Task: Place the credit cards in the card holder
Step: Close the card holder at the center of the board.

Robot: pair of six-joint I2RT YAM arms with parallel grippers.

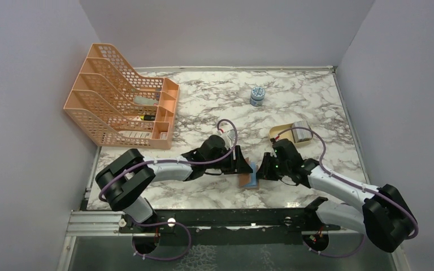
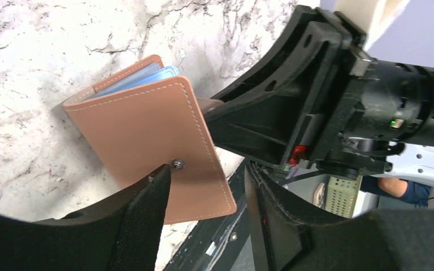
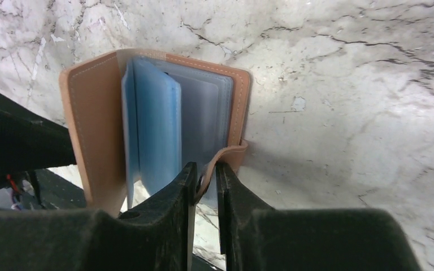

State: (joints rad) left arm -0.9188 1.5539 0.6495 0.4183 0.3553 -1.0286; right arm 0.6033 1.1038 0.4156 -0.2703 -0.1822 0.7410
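The tan leather card holder (image 1: 243, 179) stands half open at the table's near edge, between my two grippers. A light blue credit card (image 3: 153, 127) sits in its clear sleeves, and its blue edge (image 2: 157, 75) shows above the cover in the left wrist view. My right gripper (image 3: 203, 169) is closed narrowly on the holder's strap (image 3: 226, 155), which curls up between its fingers. My left gripper (image 2: 206, 172) is open; one fingertip (image 2: 158, 180) rests by the snap stud on the outer cover (image 2: 147, 135), and the other is beside the holder. What look like other cards are in the tray behind the right arm.
An orange mesh file rack (image 1: 124, 104) stands at the back left. A small blue-and-white jar (image 1: 257, 96) sits at the back centre. A beige tray with a grey stack of what look like cards lies just behind the right arm. The black base rail (image 1: 220, 217) runs just below the holder.
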